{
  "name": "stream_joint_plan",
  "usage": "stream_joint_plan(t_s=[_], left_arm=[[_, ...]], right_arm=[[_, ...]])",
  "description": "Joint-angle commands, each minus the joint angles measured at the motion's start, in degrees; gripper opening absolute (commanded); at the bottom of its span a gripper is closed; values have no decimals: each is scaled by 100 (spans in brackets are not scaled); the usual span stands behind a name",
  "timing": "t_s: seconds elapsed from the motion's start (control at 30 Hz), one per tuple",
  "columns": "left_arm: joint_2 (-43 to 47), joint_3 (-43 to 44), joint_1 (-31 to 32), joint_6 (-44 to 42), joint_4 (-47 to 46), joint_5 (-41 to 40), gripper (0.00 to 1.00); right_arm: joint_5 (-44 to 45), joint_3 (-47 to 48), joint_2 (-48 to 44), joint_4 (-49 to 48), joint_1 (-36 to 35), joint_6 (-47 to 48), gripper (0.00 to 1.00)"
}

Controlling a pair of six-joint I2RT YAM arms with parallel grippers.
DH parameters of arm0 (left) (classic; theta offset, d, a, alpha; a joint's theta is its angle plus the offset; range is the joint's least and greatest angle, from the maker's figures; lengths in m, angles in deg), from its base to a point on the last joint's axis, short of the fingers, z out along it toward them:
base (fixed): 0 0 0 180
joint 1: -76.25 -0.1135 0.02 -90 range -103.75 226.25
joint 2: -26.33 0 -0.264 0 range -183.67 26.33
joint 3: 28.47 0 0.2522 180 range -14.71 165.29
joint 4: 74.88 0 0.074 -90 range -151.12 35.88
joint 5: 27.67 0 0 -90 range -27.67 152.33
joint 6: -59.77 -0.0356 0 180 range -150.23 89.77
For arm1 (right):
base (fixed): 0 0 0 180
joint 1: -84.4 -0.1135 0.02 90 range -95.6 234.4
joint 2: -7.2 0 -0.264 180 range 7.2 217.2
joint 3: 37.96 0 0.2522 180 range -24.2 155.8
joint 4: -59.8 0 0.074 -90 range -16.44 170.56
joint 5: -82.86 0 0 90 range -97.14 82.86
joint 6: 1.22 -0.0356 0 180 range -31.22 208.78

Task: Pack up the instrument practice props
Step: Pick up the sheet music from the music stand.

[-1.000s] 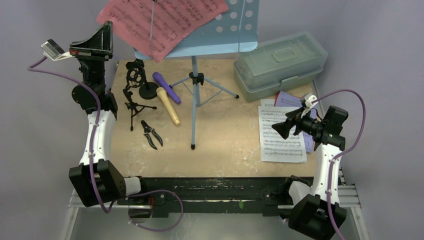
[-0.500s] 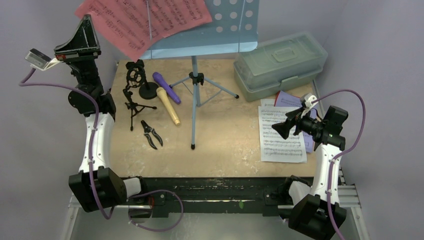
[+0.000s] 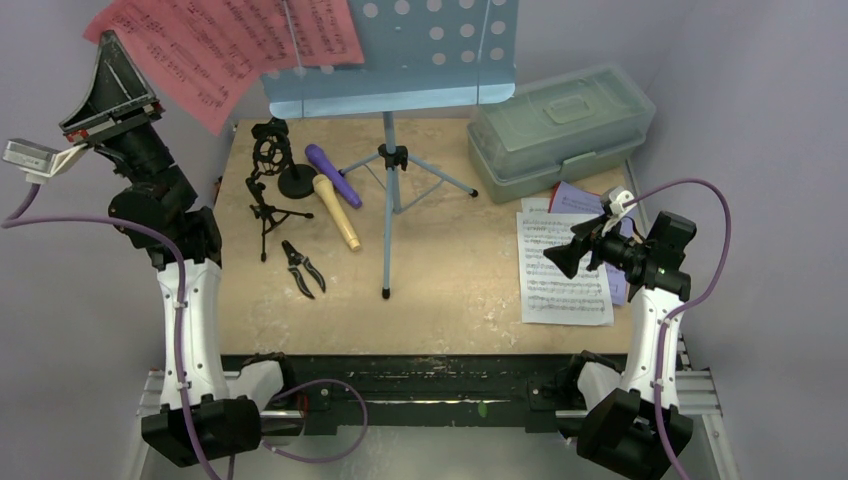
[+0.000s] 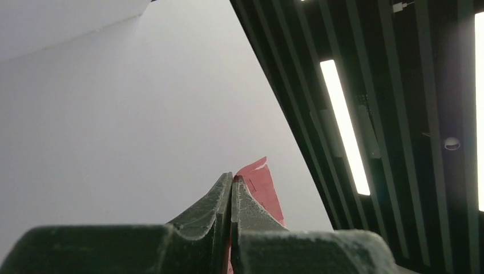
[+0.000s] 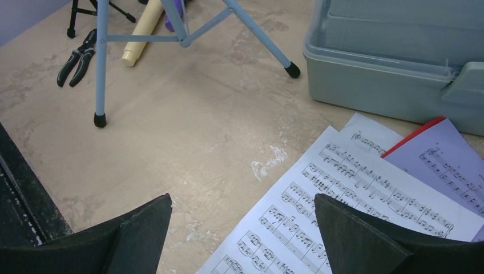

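Right hand (image 3: 558, 260) open, idle; white page (image 3: 560, 295) just beneath its fingers. Left hand (image 3: 108, 45) clamped on pink page (image 3: 200, 50) by a corner, held high; sheet's far edge overlaps rack (image 3: 430, 50) beyond. Best draw it clear of rack before lowering. Thin grip could slip.

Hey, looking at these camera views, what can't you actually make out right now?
- Pink sheet: the top external view crops its upper edge; the left wrist view shows only a sliver behind the shut left end effector.
- Music rack: its top is cut off by the top external frame.
- Grey-green box: the closed lid and cloudy walls hide any contents.
- Lavender page: cropped by the right wrist frame, and partly behind the right arm in the top external view.
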Motion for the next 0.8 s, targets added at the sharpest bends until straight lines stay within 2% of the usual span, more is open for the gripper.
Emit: stream_joint_plan(t_s=[0.0, 0.13, 0.33, 0.63, 0.77], left_arm=[[112, 157, -37, -387, 332, -271, 0], [259, 246, -34, -792, 630, -398, 0], [643, 503, -38, -1322, 1920, -1082, 0], [781, 897, -12, -1310, 3266, -1570, 0], [869, 913, 27, -1535, 3479, -1775, 0]], right_arm=[[-11, 204, -108, 4, 6, 71, 99], [-3, 205, -118, -4, 9, 75, 99], [-23, 201, -127, 4, 9, 75, 99], [-10, 183, -111, -20, 10, 72, 99], [-6, 179, -93, -27, 6, 62, 99]])
